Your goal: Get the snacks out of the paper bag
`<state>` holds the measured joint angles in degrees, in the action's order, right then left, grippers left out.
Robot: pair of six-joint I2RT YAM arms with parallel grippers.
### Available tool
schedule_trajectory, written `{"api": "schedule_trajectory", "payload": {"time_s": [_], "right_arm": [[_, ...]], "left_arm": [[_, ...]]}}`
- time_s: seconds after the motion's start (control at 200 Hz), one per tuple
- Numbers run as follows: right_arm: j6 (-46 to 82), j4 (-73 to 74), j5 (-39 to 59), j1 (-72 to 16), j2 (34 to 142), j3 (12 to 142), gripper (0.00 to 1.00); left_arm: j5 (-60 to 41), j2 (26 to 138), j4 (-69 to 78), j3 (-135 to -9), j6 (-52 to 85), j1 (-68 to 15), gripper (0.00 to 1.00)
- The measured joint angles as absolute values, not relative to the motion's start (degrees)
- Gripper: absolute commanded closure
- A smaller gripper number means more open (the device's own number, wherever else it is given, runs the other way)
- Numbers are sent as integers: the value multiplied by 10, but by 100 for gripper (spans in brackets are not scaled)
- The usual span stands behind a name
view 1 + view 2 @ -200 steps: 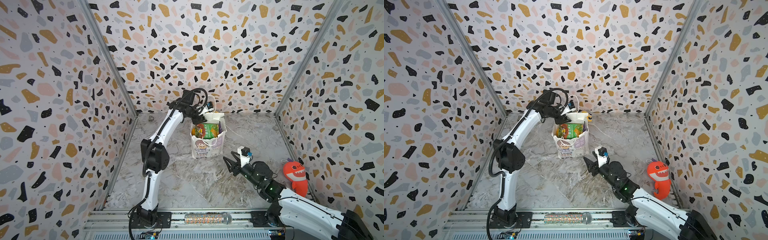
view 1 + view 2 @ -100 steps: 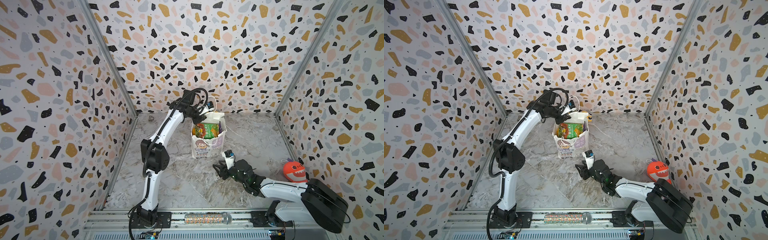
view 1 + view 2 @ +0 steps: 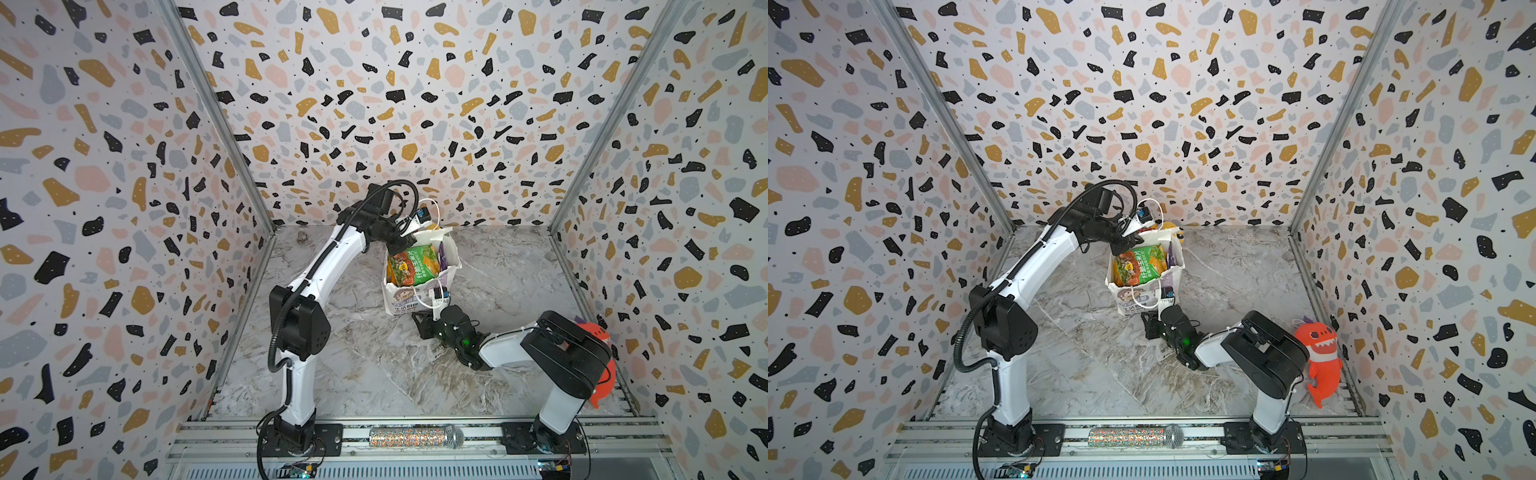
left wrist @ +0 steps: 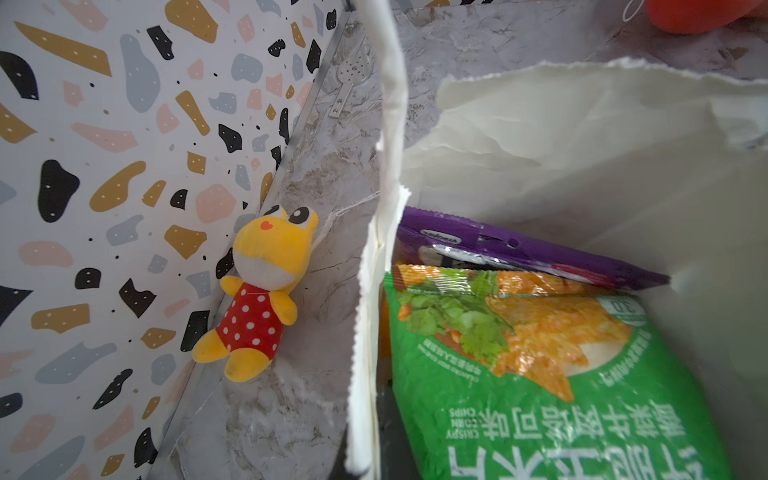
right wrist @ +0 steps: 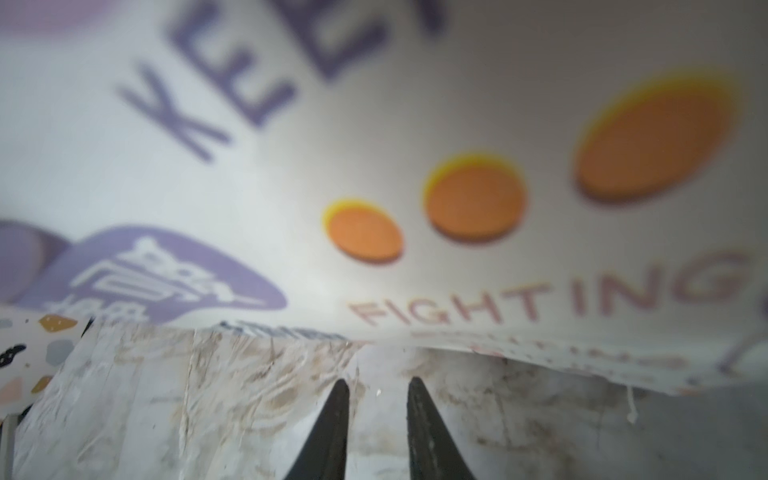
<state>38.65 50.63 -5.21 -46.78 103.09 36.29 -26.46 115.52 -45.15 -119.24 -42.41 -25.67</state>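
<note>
The white paper bag (image 3: 415,296) (image 3: 1136,300) stands upright mid-table with its mouth open. A green snack packet (image 3: 413,266) (image 3: 1140,266) (image 4: 540,395) leans inside it, with a purple packet (image 4: 519,253) (image 3: 1170,257) behind and an orange sliver (image 4: 384,324) beside. My left gripper (image 3: 405,241) (image 3: 1133,240) (image 4: 365,469) is shut on the bag's upper rim at the far left corner. My right gripper (image 3: 419,322) (image 3: 1147,322) (image 5: 376,384) lies low on the table at the bag's base. Its fingers stand a narrow gap apart with nothing between them, and the printed bag wall (image 5: 415,166) fills its view.
A yellow plush in a red dotted dress (image 4: 266,291) leans on the back wall behind the bag. An orange dinosaur plush (image 3: 1320,361) (image 3: 598,353) sits by the right wall behind my right arm. A glittery microphone (image 3: 415,436) lies on the front rail. A small metal strainer (image 4: 349,79) lies near the back wall.
My right arm has dropped and reached left up to the bag's base, its jaws narrowing. My left gripper has closed on the bag's rim. The bag has tilted and turned slightly.
</note>
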Motion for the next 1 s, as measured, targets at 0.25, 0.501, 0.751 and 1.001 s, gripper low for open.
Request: {"api": "schedule_trajectory", "payload": {"time_s": [0.25,0.501,0.751,1.001], "right_arm": [[398,567,-99,-458,1107,408,71],[330,572,-102,-485,1007,339,49],[214,516,-108,-579,781,225,34],[153,389,-80,-605,543,100,41]], "left_arm": [[-245,1118,-417,-1152,-423,-257,100],[-257,1074,-358,-1071,-430,-263,100],[-283,971,-267,-916,-435,-279,100],[-285,958,-231,-888,-430,-283,100]]}}
